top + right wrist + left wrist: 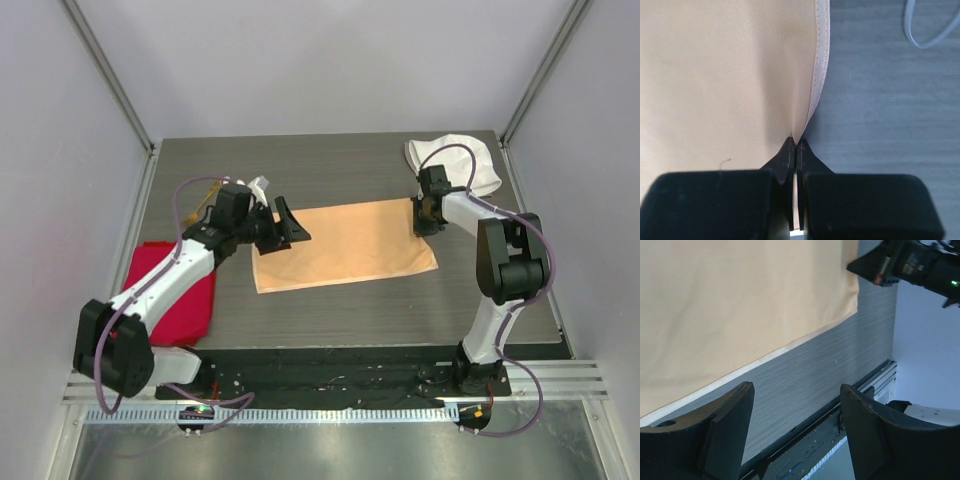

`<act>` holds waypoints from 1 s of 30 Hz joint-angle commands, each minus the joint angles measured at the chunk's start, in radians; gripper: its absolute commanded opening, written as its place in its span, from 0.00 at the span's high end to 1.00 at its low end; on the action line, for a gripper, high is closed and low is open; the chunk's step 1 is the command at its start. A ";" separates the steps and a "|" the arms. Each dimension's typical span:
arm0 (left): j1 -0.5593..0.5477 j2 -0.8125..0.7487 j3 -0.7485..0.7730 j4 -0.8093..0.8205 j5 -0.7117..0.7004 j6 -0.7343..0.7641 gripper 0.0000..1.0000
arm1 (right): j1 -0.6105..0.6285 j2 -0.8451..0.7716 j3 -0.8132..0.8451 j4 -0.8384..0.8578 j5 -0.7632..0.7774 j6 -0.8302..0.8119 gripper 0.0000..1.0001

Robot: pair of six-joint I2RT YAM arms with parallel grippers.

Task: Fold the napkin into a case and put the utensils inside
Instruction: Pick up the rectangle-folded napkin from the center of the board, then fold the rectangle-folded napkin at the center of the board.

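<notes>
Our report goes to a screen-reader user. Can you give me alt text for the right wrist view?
The right gripper is shut on the hemmed edge of the peach napkin, pinching it up into a slight ridge. The napkin fills the left of the view; the grey table lies to the right.

The napkin (345, 245) is smooth cloth with a soft sheen, the table (340, 310) is matt grey wood grain, and the red cloth (190, 312) looks matt.
</notes>
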 commanded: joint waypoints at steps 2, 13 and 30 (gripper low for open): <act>-0.007 0.151 0.031 0.075 0.015 -0.037 0.28 | -0.004 -0.143 0.002 -0.120 0.194 0.015 0.99; 0.033 0.271 0.131 0.021 -0.043 -0.045 0.28 | 0.151 -0.229 0.161 -0.281 0.314 0.042 0.99; 0.182 0.268 0.056 -0.082 -0.079 0.001 0.27 | 0.530 0.018 0.484 -0.330 0.211 0.362 0.99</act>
